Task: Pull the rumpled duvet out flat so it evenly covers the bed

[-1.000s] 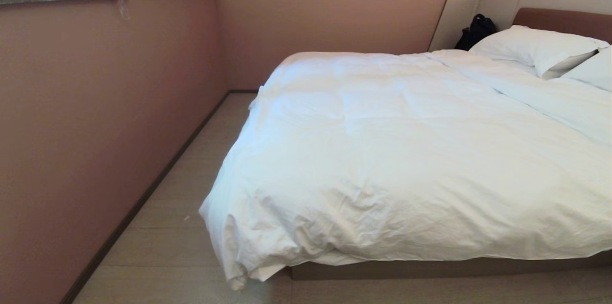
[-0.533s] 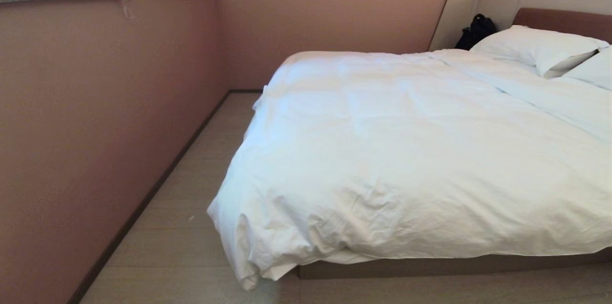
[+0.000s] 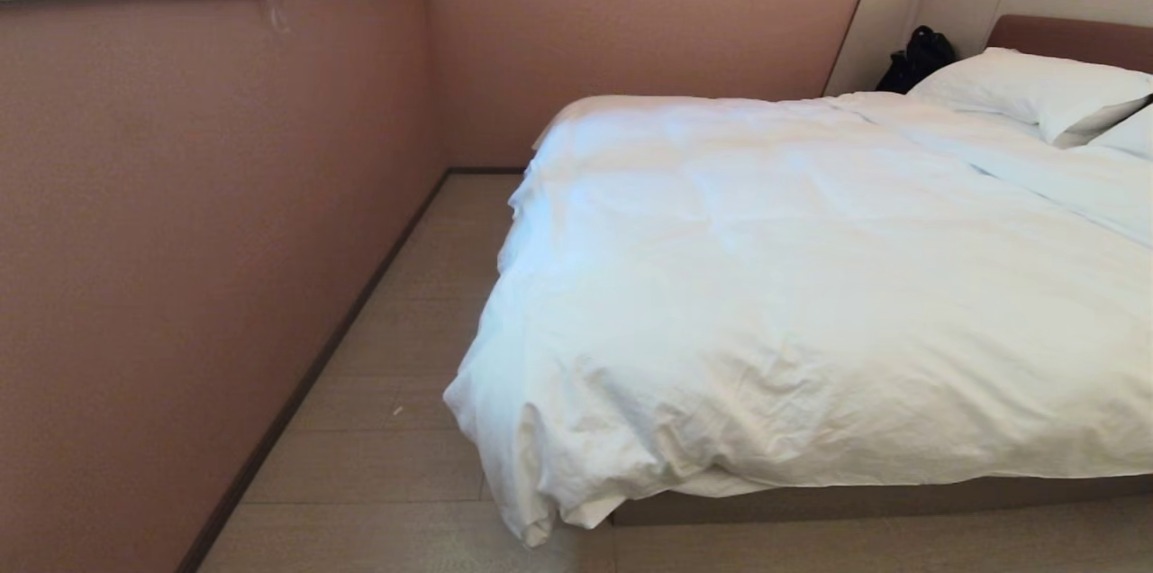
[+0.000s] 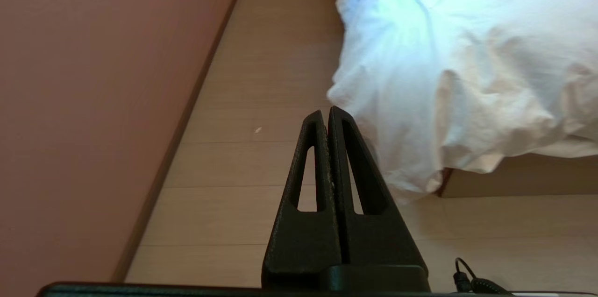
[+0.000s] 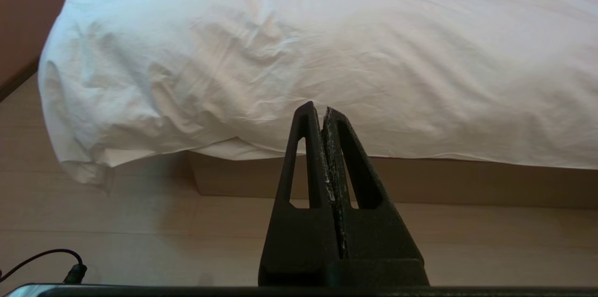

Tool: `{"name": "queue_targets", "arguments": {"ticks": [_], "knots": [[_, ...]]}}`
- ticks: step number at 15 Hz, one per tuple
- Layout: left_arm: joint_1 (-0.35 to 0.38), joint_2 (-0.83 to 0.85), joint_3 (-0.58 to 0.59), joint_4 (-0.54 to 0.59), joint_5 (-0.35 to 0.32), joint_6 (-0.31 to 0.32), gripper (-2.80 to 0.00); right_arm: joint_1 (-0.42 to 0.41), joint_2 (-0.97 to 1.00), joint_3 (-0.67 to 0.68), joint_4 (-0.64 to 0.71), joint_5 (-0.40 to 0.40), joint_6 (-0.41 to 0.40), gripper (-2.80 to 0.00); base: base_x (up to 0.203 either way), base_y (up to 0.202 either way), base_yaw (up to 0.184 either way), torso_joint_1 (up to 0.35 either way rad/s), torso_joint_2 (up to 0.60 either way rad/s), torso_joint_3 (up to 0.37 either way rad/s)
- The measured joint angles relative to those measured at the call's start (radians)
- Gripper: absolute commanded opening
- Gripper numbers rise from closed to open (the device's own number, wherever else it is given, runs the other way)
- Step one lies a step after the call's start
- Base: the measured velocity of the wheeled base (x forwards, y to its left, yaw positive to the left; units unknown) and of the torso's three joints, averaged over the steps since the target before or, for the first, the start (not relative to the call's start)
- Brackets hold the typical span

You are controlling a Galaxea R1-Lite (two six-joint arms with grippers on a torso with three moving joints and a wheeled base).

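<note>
Across the bed (image 3: 811,505), from foot edge to pillows (image 3: 1036,91), lies the duvet (image 3: 811,285); its near-left corner droops to the floor (image 3: 387,447). Left end effector (image 4: 328,112) and right end effector (image 5: 318,109): clenched, empty, clear of the duvet.

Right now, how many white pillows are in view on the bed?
2. One plump white pillow lies against the brown padded headboard; a second pillow, cut by the frame's right edge, sits beside it. More may be hidden.

The duvet (image 3: 811,285) covers the bed (image 3: 811,501), one corner drooping floorward
</note>
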Motion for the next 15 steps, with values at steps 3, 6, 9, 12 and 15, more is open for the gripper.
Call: {"name": "queue_targets", "arguments": {"ticks": [3, 6, 9, 12, 15], "knots": [[0.0, 0.0, 0.0, 0.0, 0.0, 0.0, -2.8, 0.0, 0.0, 0.0, 0.001, -0.001, 0.0, -2.8, 0.0, 0.198, 0.0, 0.004, 0.0, 0.004], [0.001, 0.0, 0.0, 0.001, 0.0, 0.0, -2.8, 0.0, 0.0, 0.0, 0.0, 0.0, 0.0, -2.8, 0.0, 0.196, -0.001, 0.003, 0.0, 0.004], [0.0, 0.0, 0.0, 0.0, 0.0, 0.0, -2.8, 0.0, 0.0, 0.0, 0.001, -0.001, 0.0, -2.8, 0.0, 0.195, -0.001, 0.002, 0.0, 0.002], [0.0, 0.0, 0.0, 0.0, 0.0, 0.0, -2.8, -0.001, 0.0, 0.0, 0.002, 0.0, 0.0, -2.8, 0.0, 0.174, 0.0, 0.002, 0.0, 0.003], [0.001, 0.0, 0.0, 0.0, -0.001, 0.0, -2.8, 0.0, 0.0, 0.0, 0.0, 0.0, 0.0, -2.8, 0.0, 0.027, 0.002, 0.002, 0.0, -0.001]]}}
